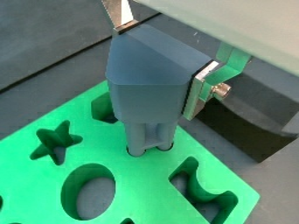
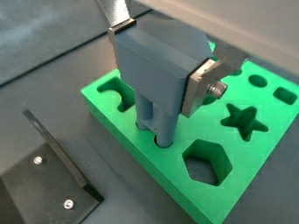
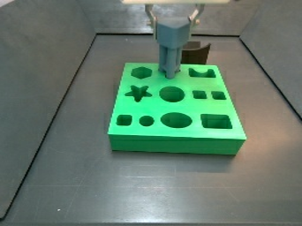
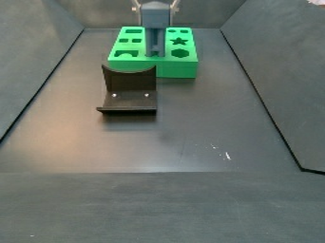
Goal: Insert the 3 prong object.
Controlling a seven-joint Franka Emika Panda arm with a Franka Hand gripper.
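My gripper (image 1: 158, 61) is shut on the 3 prong object (image 1: 146, 83), a blue-grey piece with a blocky head and ridged prongs. The silver fingers (image 1: 202, 87) press on its two sides. It stands upright over the green block (image 1: 35, 188), and its prong tips (image 1: 146, 140) sit in a hole near the middle of one edge of the block. The other wrist view shows the same grip (image 2: 162, 57), with the prongs (image 2: 158, 122) going into the green block (image 2: 251, 188). In a side view the gripper (image 3: 175, 13) holds the object (image 3: 172, 48) above the block (image 3: 177, 134). It also shows in the other side view (image 4: 155, 38).
The green block has star (image 1: 52, 140), oval (image 1: 87, 188) and hexagon (image 2: 205, 162) holes, among others. The dark fixture (image 4: 129, 90) stands on the floor beside the block; it also shows in a wrist view (image 2: 47, 184). Grey walls (image 3: 59, 106) enclose the dark floor.
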